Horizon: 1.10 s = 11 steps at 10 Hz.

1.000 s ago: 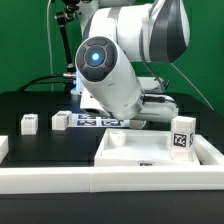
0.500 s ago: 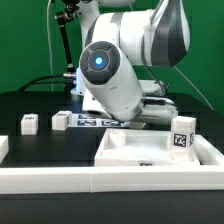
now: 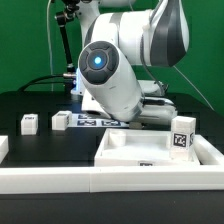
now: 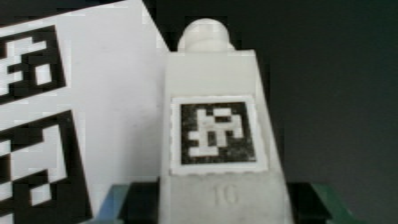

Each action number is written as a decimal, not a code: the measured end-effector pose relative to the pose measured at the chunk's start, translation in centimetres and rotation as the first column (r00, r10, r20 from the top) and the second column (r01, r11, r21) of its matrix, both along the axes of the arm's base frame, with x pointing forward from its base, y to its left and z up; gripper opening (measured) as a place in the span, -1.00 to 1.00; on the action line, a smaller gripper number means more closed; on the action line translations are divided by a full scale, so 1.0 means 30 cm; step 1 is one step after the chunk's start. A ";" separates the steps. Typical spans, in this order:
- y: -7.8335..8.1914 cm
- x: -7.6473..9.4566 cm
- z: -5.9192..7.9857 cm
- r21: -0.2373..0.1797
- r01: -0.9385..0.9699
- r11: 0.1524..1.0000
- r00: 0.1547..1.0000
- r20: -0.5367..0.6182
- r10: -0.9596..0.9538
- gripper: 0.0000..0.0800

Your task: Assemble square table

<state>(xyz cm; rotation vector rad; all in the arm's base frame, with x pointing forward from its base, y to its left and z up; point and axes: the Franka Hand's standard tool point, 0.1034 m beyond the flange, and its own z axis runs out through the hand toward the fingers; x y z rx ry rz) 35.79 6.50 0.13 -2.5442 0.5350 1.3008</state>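
Over the last second the arm (image 3: 115, 80) has dipped a little and then settled, so the descent looks finished and the work has passed to taking hold. In the exterior view the arm's own bulk hides the gripper (image 4: 221, 205). The wrist view shows it: the dark fingers (image 4: 134, 205) sit hard against both flanks of a leg (image 4: 217, 130) with no gap visible, so it appears clamped on the leg's near end. That suggests the leg is about ready to be lifted and carried to the tabletop (image 3: 130, 152), which lies apart, toward the front of the exterior view. The leg lies partly on the black table (image 4: 347, 100), partly over the edge of the marker board (image 4: 71, 90) and roughly parallel to it, with its tag face up toward the wrist camera. Its long axis runs straight away from the gripper, with the narrow rounded tip at the far end and the broad end between the fingers.
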 end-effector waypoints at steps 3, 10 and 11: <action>-0.012 0.004 0.001 0.000 0.005 1.000 1.000 0.003 -0.005 -0.28; -0.211 0.209 0.186 0.062 0.016 0.998 0.994 0.108 -0.023 -0.27; -0.214 0.218 0.177 0.052 0.017 0.999 0.992 0.127 -0.023 -0.27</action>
